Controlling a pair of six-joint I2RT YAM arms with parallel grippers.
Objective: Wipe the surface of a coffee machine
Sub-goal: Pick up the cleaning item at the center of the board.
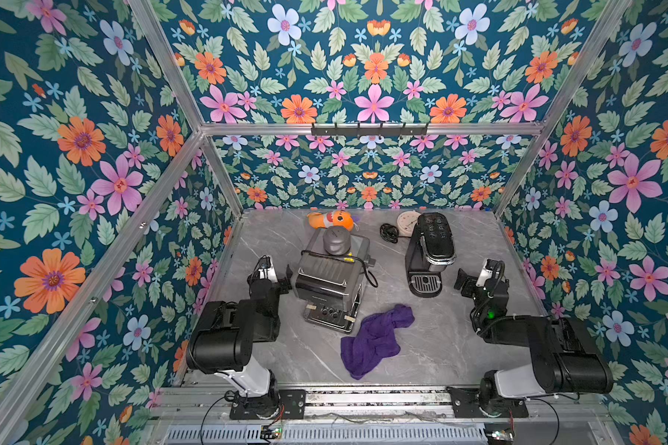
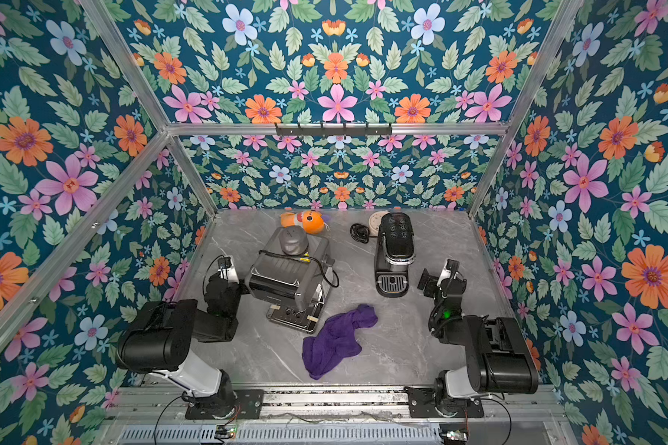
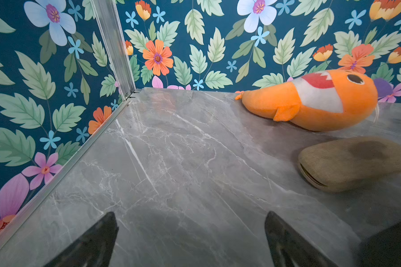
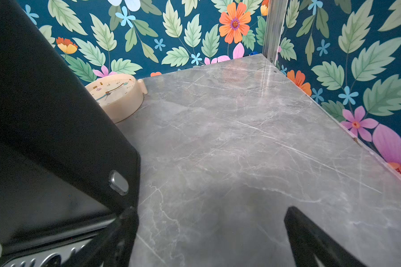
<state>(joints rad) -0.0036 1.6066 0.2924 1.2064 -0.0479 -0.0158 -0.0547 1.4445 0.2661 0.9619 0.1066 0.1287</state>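
The left tool and right tool gape empty; we should first pinch the purple cloth, crumpled on the tabletop just beside the grey coffee machine, gathering plenty for wiping.

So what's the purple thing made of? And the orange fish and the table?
The purple cloth looks like soft terry or microfibre: it lies crumpled in fuzzy folds. The orange fish seems plush: fuzzy matte skin, sewn fin. The table looks like grey marble or a printed imitation: white veins, faint sheen.
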